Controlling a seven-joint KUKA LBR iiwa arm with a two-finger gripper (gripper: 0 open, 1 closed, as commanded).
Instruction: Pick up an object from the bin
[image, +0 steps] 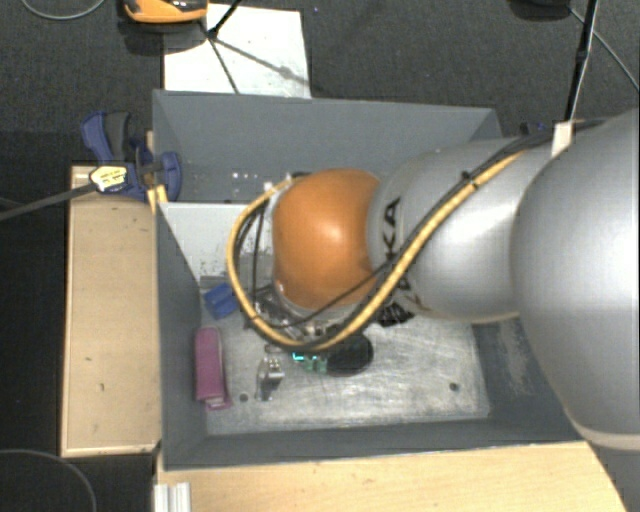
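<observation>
Pincer (268, 378) low over bin floor (430, 375), near mauve block (209, 367); its opening can't be told. Block looks light, stiff; best gripped across its long sides.

Arm (500, 230): 1 silver arm, coming in from the right of the jaws and angled downward.
Wrist cover (320, 235): orange, domed, directly above the jaws, hiding most of the gripper body.
Cable (240, 262): yellow, run along the arm and looped round the cover, above and left of the jaws.
Gripper (268, 378): pointing down, tip showing below the cover.
Indicator (300, 358): green light, just right of the jaws.
</observation>
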